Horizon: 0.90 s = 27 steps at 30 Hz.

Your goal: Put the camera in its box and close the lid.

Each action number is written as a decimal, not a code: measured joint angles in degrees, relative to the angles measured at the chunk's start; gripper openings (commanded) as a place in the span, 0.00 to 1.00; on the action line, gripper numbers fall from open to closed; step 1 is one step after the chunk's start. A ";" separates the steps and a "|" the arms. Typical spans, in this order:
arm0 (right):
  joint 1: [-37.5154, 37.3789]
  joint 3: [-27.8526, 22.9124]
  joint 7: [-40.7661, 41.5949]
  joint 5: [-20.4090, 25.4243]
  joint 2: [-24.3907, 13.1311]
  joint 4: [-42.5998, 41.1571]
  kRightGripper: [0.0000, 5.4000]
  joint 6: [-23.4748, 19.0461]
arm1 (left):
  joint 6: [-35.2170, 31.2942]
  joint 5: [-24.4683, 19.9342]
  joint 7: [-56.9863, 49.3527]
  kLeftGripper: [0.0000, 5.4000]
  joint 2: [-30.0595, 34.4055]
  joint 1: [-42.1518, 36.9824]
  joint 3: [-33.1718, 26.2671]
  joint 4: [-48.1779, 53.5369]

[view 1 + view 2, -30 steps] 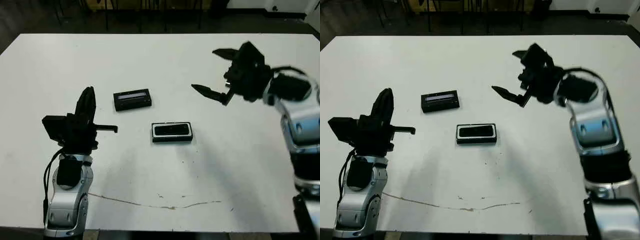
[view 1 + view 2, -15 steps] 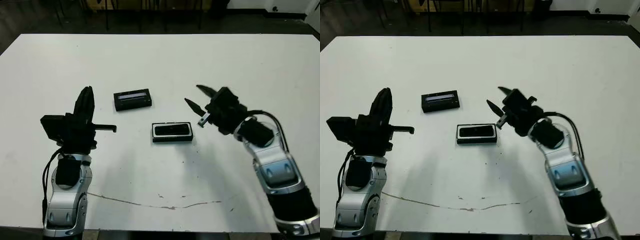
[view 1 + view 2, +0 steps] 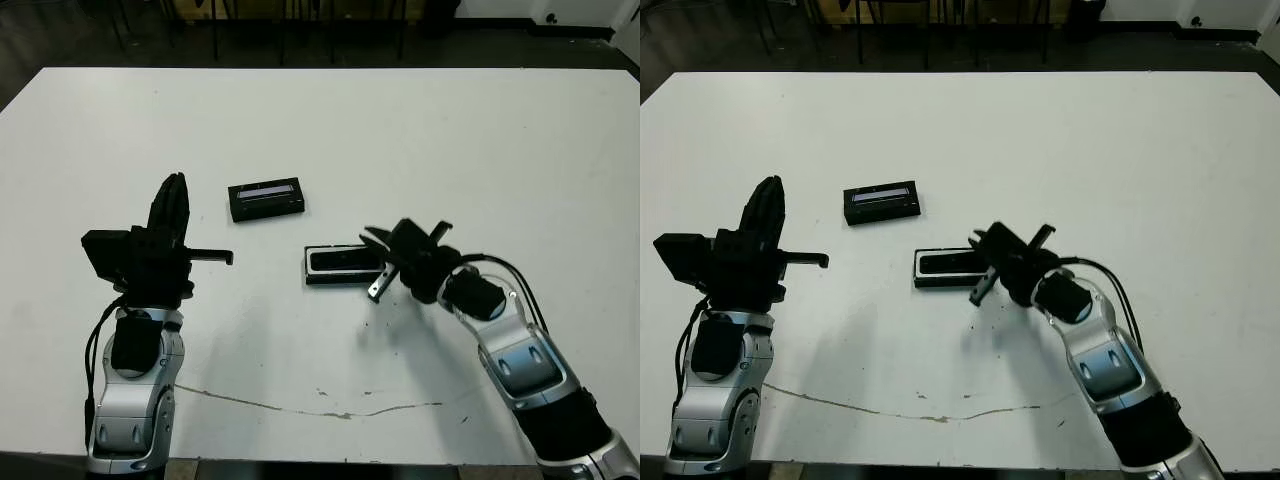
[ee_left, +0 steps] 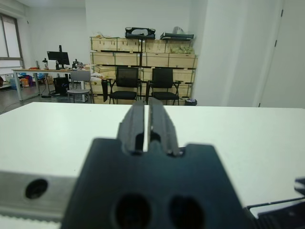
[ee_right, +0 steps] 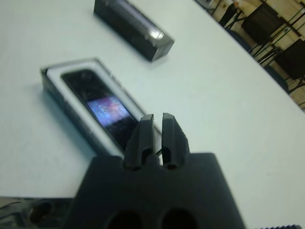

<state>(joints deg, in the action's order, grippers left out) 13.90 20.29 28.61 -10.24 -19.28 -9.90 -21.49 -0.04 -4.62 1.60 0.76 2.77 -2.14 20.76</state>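
Note:
The camera (image 5: 106,108) lies inside the box (image 5: 70,111), a black bar with a glossy patch on the white lining. In the eye views the box (image 3: 311,279) sits mid-table. The lid (image 3: 265,199), a black slab with a pale strip, lies apart from it, behind and to the left, and shows again as the lid (image 5: 134,29) in the right wrist view. My right gripper (image 5: 157,128) hovers low at the box's right end (image 3: 377,262), fingers nearly together and holding nothing. My left gripper (image 3: 175,196) is raised at the left, shut and empty (image 4: 147,119).
A thin dark crack line (image 3: 330,412) runs across the white table (image 3: 470,130) near its front edge. Beyond the far edge stand chairs (image 4: 163,83) and shelves.
My right arm has swung down and leftward from high over the table's right side to the box's right end, and its fingers have drawn together. Left arm, box and lid have not moved.

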 measured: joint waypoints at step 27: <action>-7.36 -21.61 -9.50 16.45 6.00 -7.62 0.00 2.90 | -2.83 -0.22 5.26 0.00 7.34 -4.07 -3.17 5.09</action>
<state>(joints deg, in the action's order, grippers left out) 6.54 -1.33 19.12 6.20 -13.28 -17.53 -18.60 -2.88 -4.84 6.86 8.10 -1.30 -5.32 25.85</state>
